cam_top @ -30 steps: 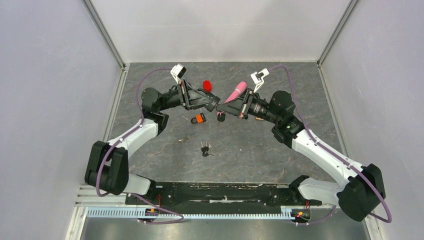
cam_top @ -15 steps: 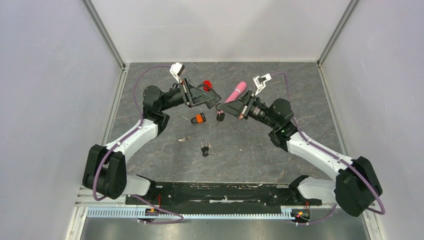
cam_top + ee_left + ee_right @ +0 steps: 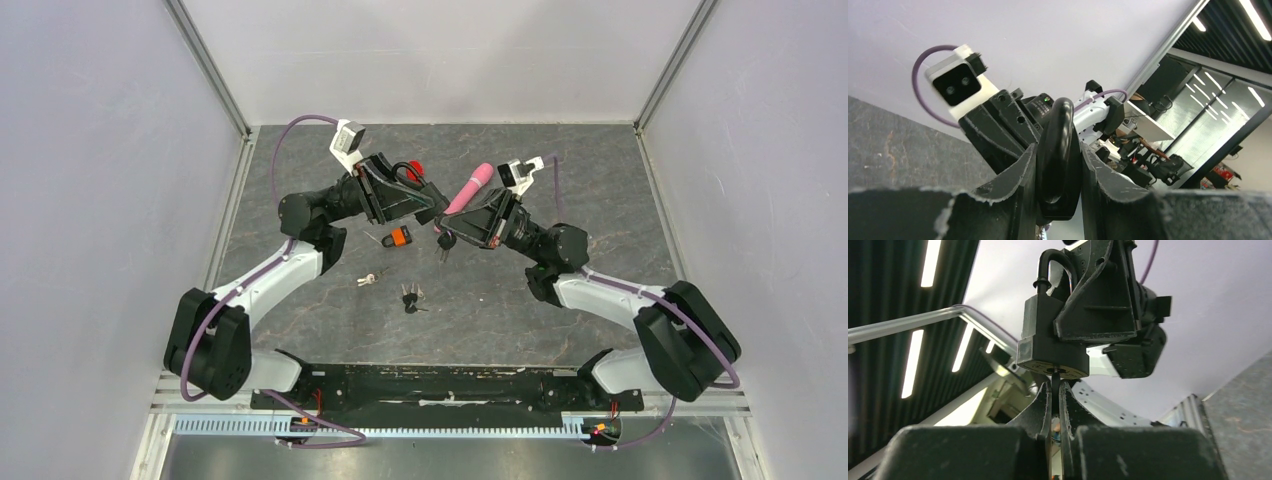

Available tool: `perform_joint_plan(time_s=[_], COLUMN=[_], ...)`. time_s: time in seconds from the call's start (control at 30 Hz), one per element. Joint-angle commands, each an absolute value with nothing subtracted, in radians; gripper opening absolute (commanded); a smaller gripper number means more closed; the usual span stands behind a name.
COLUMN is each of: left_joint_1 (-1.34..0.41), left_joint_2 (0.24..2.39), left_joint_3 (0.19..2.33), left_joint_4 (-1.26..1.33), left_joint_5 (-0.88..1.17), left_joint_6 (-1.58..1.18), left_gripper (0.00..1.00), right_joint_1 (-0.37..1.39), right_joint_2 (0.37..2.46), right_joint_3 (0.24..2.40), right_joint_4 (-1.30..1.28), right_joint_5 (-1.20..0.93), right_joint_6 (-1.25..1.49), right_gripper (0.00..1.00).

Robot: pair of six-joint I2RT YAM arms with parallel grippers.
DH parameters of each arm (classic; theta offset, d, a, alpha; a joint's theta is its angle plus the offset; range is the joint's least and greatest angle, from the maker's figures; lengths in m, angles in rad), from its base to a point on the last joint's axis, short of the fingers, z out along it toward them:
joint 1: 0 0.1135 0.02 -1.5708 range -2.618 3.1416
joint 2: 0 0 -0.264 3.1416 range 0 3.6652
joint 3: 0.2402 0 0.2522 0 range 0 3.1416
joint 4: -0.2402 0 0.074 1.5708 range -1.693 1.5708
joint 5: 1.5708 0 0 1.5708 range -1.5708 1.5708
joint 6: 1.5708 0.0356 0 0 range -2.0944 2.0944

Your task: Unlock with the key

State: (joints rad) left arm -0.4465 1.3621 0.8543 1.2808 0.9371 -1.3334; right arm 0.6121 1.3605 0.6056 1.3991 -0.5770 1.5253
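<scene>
Table (image 3: pixel 500 300): dark grey marbled top, walled on three sides. Left arm (image 3: pixel 270 270) and right arm (image 3: pixel 600 290) both reach in toward the middle-far area, wrists raised off the table, tips almost meeting nose to nose. Left tool (image 3: pixel 428 205) is clamped on the black padlock (image 3: pixel 1045 347), fingers on either side of the body. In the left wrist view the shackle stands edge-on between the pads (image 3: pixel 1020 170), with the right wrist camera just behind it. Right tool (image 3: pixel 447 225) is pinched tight on the key (image 3: pixel 1055 377). In the right wrist view the black key head, edge-on, and just a bit of blade show above the fingertips (image 3: pixel 1040 405). So the padlock is in the air between the two tools, bottom face toward the right tool, shackle end away from it, shackle looks seated. Key tip sits right at the keyway on that bottom face; cannot tell how deep it goes or whether it is turned. A dark key head hangs (image 3: pixel 445 243) just under the right tool. Pink cylinder (image 3: pixel 472 185) lies just behind the right tool, angled toward the back wall. Orange padlock (image 3: pixel 399 237) lies flat on the table below the left tool, shackle pointing left. Red object (image 3: pixel 414 168) is mostly hidden behind the left tool; cannot tell what it is. Black-headed key bunch (image 3: pixel 411 297) lies nearer the bases, and a small pale key set (image 3: pixel 369 279) is just left of it, apart.
</scene>
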Motion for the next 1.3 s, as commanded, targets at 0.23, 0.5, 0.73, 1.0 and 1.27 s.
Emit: perform_joint_plan(time_s=[0.23,0.5,0.73,1.0,1.27], left_joint_1=[-0.542,-0.490,-0.489,-0.492,-0.492], left_joint_2=[1.332,1.278,1.200,1.167,1.148], left_joint_3=[0.913,0.837,0.834,0.815,0.817], left_joint_4=[1.334,1.044,0.756,0.701,0.664], left_joint_5=[1.037,0.972,0.930,0.921,0.879], left_joint_6=[-1.335,-1.210,-1.031,-1.002,-0.983], left_gripper=[0.02,0.02,0.02,0.02,0.02], right_joint_1=[0.629,0.584,0.572,0.579,0.616], right_joint_2=[1.405,1.293,1.226,1.204,1.243], right_joint_3=[0.625,0.521,0.475,0.496,0.513], right_joint_4=[1.570,1.414,1.321,1.189,1.255], right_joint_5=[-0.510,-0.519,-0.501,-0.469,-0.507], right_joint_6=[1.611,1.367,1.167,1.024,1.029], right_gripper=[0.10,0.57,0.69,0.68,0.54])
